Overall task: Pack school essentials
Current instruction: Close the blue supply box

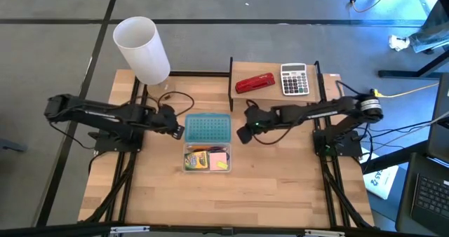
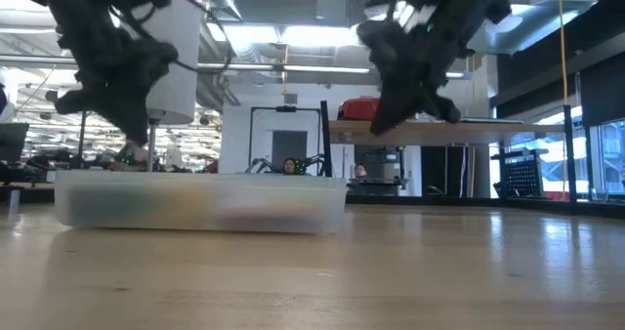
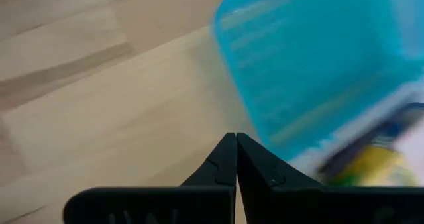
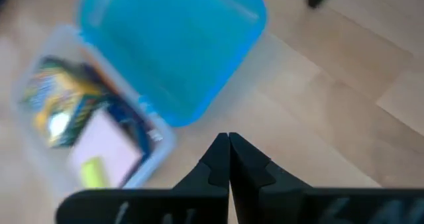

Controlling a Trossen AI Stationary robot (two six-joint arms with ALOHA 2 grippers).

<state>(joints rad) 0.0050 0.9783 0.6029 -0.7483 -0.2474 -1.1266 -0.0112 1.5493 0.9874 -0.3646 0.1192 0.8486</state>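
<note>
Both grippers, left [image 1: 177, 130] and right [image 1: 242, 134], hover shut, empty, flanking the filled box's open blue lid [image 1: 207, 128]; closing it comes next.

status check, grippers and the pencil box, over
Left gripper shut, empty, left of blue lid. Right gripper shut, empty, right of it. Clear box open, supplies inside. Nothing in the way.

We see a blue lid [image 1: 207, 128] with a dotted grid, a pink sticky-note pad [image 1: 219, 158], a red stapler [image 1: 255, 83], a grey calculator [image 1: 295, 79], and a white cylinder [image 1: 142, 49].
</note>
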